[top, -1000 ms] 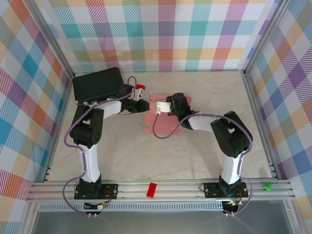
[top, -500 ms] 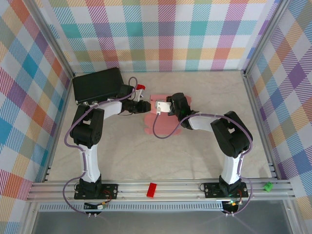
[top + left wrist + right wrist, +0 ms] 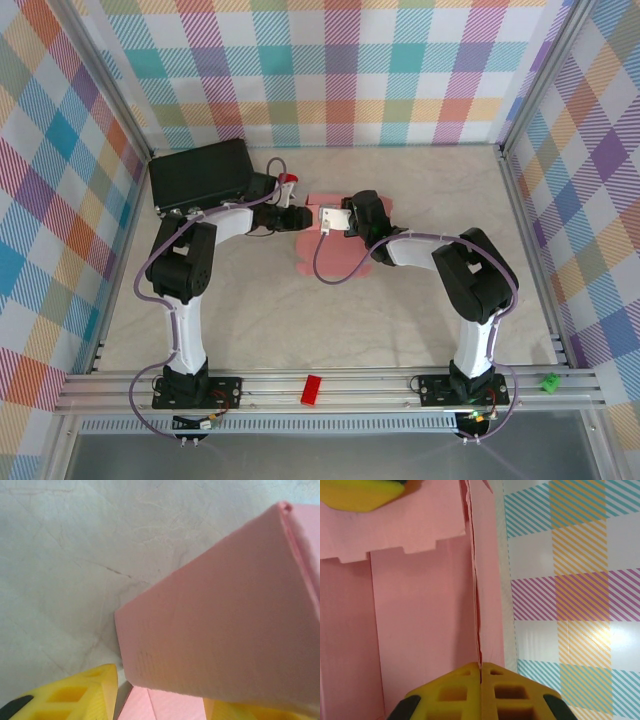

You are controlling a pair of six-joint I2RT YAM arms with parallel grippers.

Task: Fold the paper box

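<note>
Closed tight, the right hand (image 3: 481, 672) pinches the paper box (image 3: 342, 258). In its wrist view the two yellow fingers (image 3: 451, 696) meet with no gap, and the thin edge of an upright pink wall runs straight down into the seam between them. The left hand (image 3: 300, 215) stands partly open at the box's left end. In its own wrist view its fingers are well apart: one is clear of the card on the left, the other is tucked under the lower edge of a raised, tilted pink panel. Nothing is pinched between them. Around everything rise the plaid walls (image 3: 340, 70) in pastel checks, set in an aluminium frame. Below them lies the pale, creased surface (image 3: 300, 320), with both arms reaching from the near edge toward its far middle. The black case (image 3: 198, 172) lies flat in the far left corner, just beside the left arm. The paper box sits at the far middle of the surface, between the two hands, to the right of the black case and apart from it. Part of it is folded up, and a flat portion lies toward the near side. A small red block (image 3: 313, 389) rests on the near rail (image 3: 380, 385) between the arm bases, and a smaller green piece (image 3: 548, 381) sits at the rail's right end.
</note>
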